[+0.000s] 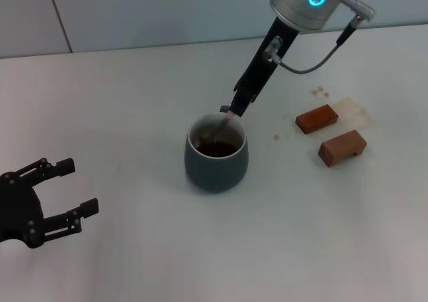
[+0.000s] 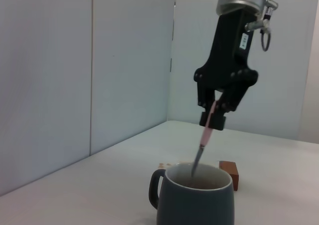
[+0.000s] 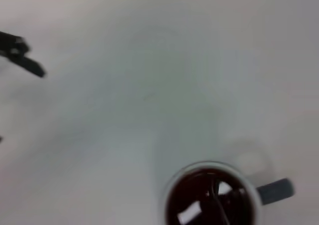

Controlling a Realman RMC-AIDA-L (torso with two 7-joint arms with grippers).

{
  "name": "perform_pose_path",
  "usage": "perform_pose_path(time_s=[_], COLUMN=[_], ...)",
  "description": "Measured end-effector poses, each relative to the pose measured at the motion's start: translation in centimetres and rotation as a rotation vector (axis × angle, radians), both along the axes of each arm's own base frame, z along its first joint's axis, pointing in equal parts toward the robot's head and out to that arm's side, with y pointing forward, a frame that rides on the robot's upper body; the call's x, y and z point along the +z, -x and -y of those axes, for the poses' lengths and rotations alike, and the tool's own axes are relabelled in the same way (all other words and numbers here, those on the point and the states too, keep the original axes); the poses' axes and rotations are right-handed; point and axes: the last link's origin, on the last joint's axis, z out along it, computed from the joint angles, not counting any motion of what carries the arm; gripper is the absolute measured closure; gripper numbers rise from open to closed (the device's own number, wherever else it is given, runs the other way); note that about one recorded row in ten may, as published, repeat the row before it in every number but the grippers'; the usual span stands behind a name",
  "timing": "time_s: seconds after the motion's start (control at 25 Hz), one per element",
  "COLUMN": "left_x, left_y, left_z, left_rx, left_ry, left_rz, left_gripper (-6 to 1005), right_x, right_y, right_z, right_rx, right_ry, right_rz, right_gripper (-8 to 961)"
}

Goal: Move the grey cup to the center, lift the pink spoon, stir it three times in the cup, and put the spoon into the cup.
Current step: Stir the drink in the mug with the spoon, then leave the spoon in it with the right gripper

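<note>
- Two grippers show: the right gripper (image 1: 231,112) is clenched on the pink spoon (image 2: 206,135) by its handle top; the left gripper (image 1: 67,195) hangs released, well apart.
- Below the right fingertips, the spoon slants down into the grey cup (image 1: 216,163); its bowl sits in the brown liquid (image 3: 209,205).
- Judged step: stirring. The operator should keep the circles small, clear of the cup wall, and keep the grip firm.
- The cup is rounded glazed ceramic with a loop handle (image 2: 155,187); the spoon neck is slim metal.
- Two brown wooden blocks (image 1: 331,133) lie beyond the cup.
</note>
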Motion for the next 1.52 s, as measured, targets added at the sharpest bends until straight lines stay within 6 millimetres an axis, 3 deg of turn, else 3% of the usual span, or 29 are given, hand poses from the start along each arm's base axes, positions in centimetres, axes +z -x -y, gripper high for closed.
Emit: perform_pose_path(time_s=[0.24,0.48,0.84,1.16,1.32,1.52], left_x=[-0.1,-0.1,-0.3,-0.3,-0.2,-0.2], left_y=[0.0,0.0,0.1,0.1,0.1,0.1], left_z=[0.0,0.2,0.4,0.4,0.4,0.4], left_rx=[0.0,0.006,0.013,0.016,0.017,0.018], left_ry=[-0.001,-0.007,-0.006,-0.011,-0.016,-0.016], left_rz=[0.003,0.009,0.015,0.021,0.025,0.027], left_gripper=[157,157,157,157,157,157], right_x=[-0.2,-0.7,-0.4,-1.4,-1.3,-0.6], right_y=[-0.4,0.7,0.6,1.5,2.2,1.1], right_z=[0.1,0.8,-0.3,1.4,0.8,0.0], right_rx=[-0.014,0.011,0.028,0.05,0.067,0.058], right_ry=[0.014,0.069,-0.006,0.121,0.087,0.025], right_rz=[0.028,0.004,0.088,0.08,0.04,0.127], right_gripper=[836,835,834,834,833,833])
